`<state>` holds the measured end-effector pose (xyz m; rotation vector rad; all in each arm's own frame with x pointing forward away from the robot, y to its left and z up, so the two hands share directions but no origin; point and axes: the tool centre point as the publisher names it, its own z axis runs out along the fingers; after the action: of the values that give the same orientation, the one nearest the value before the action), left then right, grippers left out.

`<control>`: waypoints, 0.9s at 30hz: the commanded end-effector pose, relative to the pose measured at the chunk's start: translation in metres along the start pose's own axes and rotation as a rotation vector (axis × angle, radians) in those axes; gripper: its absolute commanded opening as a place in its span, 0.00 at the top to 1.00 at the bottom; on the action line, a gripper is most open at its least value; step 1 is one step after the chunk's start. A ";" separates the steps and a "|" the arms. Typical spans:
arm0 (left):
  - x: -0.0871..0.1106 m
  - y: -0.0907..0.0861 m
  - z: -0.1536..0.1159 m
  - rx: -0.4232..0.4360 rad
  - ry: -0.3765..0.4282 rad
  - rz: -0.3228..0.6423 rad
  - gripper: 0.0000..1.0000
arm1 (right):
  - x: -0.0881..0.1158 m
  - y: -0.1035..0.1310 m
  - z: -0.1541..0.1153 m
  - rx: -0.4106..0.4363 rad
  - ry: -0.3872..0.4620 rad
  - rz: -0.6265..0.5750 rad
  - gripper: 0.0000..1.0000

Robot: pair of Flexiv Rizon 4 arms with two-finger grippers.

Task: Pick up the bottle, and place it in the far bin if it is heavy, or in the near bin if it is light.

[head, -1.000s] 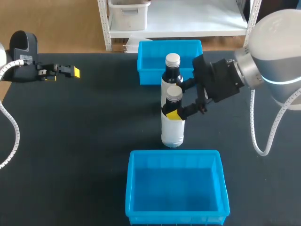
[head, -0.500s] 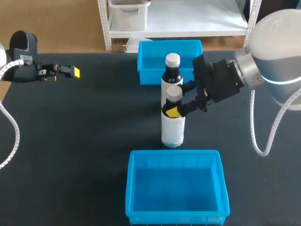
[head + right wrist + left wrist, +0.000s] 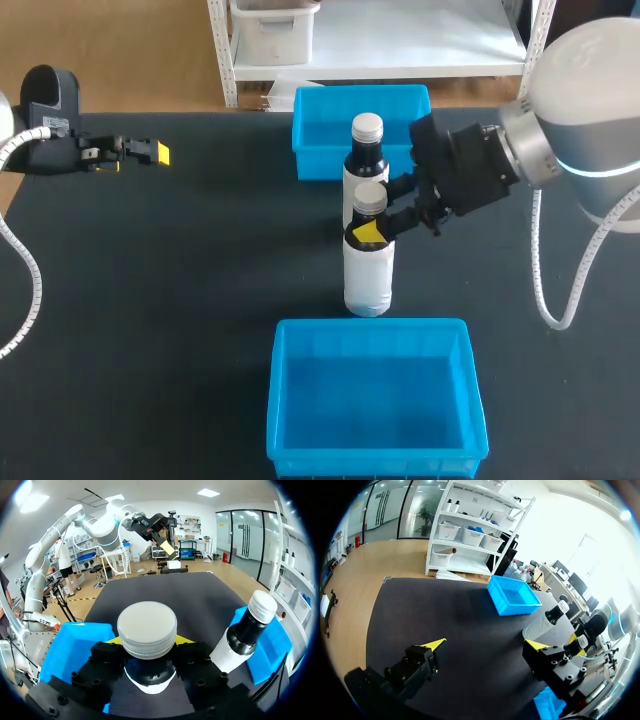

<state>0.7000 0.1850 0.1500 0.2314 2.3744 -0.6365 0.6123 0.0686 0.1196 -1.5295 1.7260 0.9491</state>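
Two white-capped dark bottles with white labels stand in a row between the bins. My right gripper (image 3: 375,232) is shut on the neck of the near bottle (image 3: 368,265), just under its cap. In the right wrist view that cap (image 3: 148,629) fills the space between the black fingers (image 3: 200,666), which press on the neck from both sides. The other bottle (image 3: 366,152) stands just behind, beside the far bin (image 3: 315,125). The near bin (image 3: 290,400) lies in front of the held bottle. My left gripper (image 3: 150,152) hangs open and empty at the table's far left.
Both blue bins hold nothing. The second bottle (image 3: 247,635) stands close beside my right gripper's fingers, with the far bin (image 3: 276,640) behind it. Bare black tabletop (image 3: 200,260) stretches between the left arm and the bottles.
My right gripper's fingers have closed in on the near bottle's neck. The bottle stays in its place on the table. The left arm has not moved.
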 end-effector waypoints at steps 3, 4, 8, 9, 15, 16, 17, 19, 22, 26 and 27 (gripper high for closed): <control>0.000 0.000 0.000 0.000 0.000 0.000 0.00 | -0.007 0.003 -0.010 0.025 -0.006 -0.019 1.00; 0.000 0.000 0.000 0.000 0.000 0.000 0.00 | -0.009 0.003 -0.014 0.032 -0.007 -0.024 1.00; 0.000 0.000 0.000 0.000 0.000 0.000 0.00 | -0.023 0.007 -0.031 0.062 -0.017 -0.050 1.00; 0.000 0.000 0.000 0.000 0.000 0.000 0.00 | -0.027 0.008 -0.035 0.069 -0.020 -0.056 1.00; 0.000 0.000 0.000 0.000 0.000 0.000 0.00 | -0.052 0.021 -0.060 0.104 -0.042 -0.084 1.00; 0.000 0.000 0.000 0.000 0.000 0.000 0.00 | -0.056 0.024 -0.063 0.108 -0.045 -0.089 1.00; 0.000 0.000 0.000 0.000 0.000 0.000 0.00 | -0.061 0.028 -0.067 0.112 -0.047 -0.095 1.00; 0.000 0.000 0.000 0.000 0.000 0.000 0.00 | -0.070 0.035 -0.072 0.105 -0.056 -0.101 1.00; 0.000 0.000 0.000 0.000 0.000 0.000 0.00 | -0.080 0.051 -0.075 0.090 -0.053 -0.104 1.00; 0.000 0.000 0.000 0.000 0.000 0.000 0.00 | -0.088 0.078 -0.075 0.066 -0.064 -0.125 1.00; 0.000 0.000 0.000 0.000 0.000 0.000 0.00 | -0.089 0.084 -0.075 0.059 -0.067 -0.131 1.00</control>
<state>0.7000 0.1850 0.1500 0.2314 2.3744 -0.6365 0.5593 0.0623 0.2361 -1.5445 1.5713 0.8856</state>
